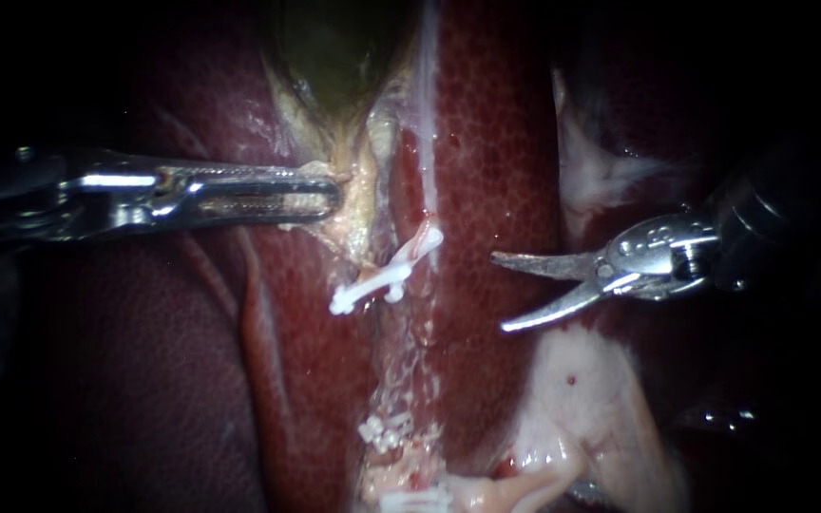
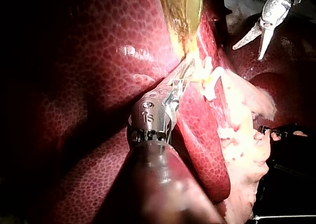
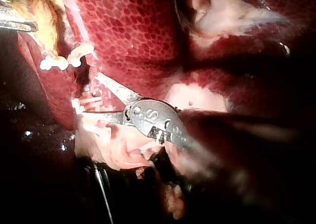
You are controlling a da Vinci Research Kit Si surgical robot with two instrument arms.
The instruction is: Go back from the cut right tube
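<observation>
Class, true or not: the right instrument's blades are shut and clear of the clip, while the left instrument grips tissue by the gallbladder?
Wrong on one point: the right instrument has open blades, as the endoscope view shows. The rest stands.

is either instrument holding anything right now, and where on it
The left instrument grips the pale tissue at the narrow end of the gallbladder. The right instrument has open jaws and holds nothing.
</observation>
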